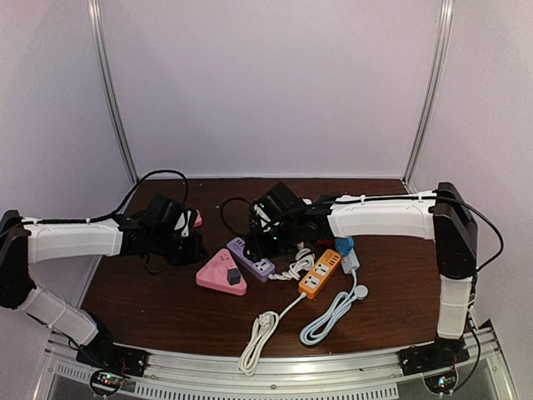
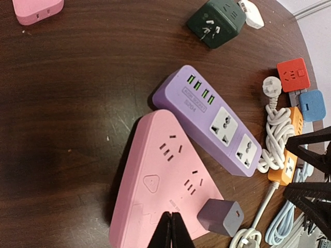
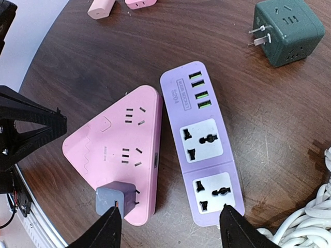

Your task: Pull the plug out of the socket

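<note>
Tool at right (image 3: 170,212) parted, empty, left tool (image 2: 171,227) closed

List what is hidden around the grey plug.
- Grey plug: pins, right wrist view, under its body; seated or not, unclear.
- Pink socket block: near corner, left wrist view, cut by bottom edge, behind left gripper.
- Orange power strip: left wrist view, partly under coiled white cable.

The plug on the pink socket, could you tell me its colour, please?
The plug is grey, best seen in the right wrist view.
</note>
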Available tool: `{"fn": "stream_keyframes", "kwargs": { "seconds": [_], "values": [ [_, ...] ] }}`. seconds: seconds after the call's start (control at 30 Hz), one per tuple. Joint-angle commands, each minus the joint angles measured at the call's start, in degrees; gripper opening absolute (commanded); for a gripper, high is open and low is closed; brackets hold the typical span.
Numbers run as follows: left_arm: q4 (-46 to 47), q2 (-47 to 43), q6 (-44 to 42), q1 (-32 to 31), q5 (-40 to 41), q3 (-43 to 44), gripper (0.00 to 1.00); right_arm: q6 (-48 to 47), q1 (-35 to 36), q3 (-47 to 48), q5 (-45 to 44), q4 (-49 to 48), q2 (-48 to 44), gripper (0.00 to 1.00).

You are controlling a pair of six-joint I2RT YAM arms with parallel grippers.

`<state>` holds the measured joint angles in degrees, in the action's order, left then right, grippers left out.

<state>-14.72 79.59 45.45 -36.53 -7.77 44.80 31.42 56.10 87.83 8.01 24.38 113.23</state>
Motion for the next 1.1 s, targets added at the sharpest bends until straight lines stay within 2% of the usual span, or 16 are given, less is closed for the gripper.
{"fn": "stream_keyframes", "kwargs": {
  "seconds": [0.0,0.2,0.4,0.7,1.07],
  "values": [
    [6.37,-0.93,2.29,0.0,-0.09,-2.84,0.02,-1.23,3.36,3.53,-0.85,4.21,3.31,0.66],
    [7.59,-0.75,1.19,-0.02,-0.24,-3.43,0.03,0.35,6.21,7.86,-0.22,6.64,7.25,0.65],
    [9.98,0.47,1.11,-0.64,-3.21,-3.58,0.03,3.91,6.98,8.95,-3.37,7.29,8.72,0.63],
    [13.57,2.86,2.06,-1.35,-6.54,-4.74,0.03,5.89,7.1,10.09,-5.93,5.03,9.67,0.5],
    [13.98,4.52,3.18,-1.34,-8.2,-5.52,0.03,5.22,7.48,12.29,-4.5,5.98,12.05,0.42]
  ]
}}
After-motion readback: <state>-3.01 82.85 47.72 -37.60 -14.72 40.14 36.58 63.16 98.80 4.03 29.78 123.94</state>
